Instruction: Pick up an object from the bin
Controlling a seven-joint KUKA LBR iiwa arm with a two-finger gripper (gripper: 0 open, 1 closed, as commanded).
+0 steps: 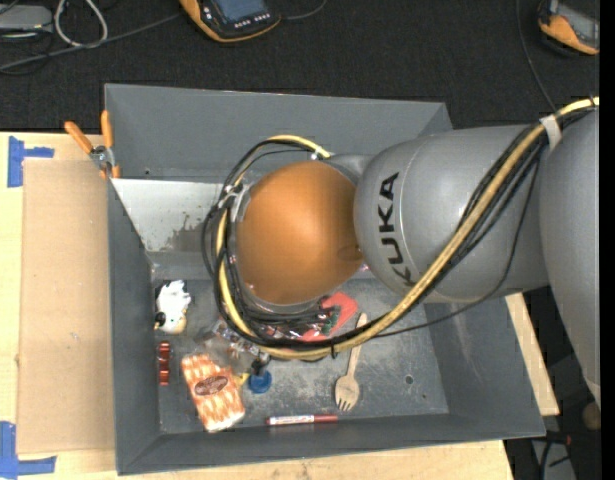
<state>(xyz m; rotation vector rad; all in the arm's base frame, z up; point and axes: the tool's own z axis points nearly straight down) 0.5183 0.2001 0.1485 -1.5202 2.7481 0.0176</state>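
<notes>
In the grey metal bin (287, 138), an orange-and-white patterned soft packet (213, 392) lies just beside my claw (237, 356). I cannot tell how wide the claw stands. The packet looks light and crinkly, so I'd pinch across its middle.

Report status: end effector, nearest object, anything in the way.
End effector over lower-left floor of grey metal bin. Nearest: orange-and-white patterned packet, small blue round piece. Pale wooden fork lies apart, to its right.

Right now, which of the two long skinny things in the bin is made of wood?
The fork: pale tan, its tines pointing at the front wall. The other one, the red stick, lies flat along that wall.
</notes>
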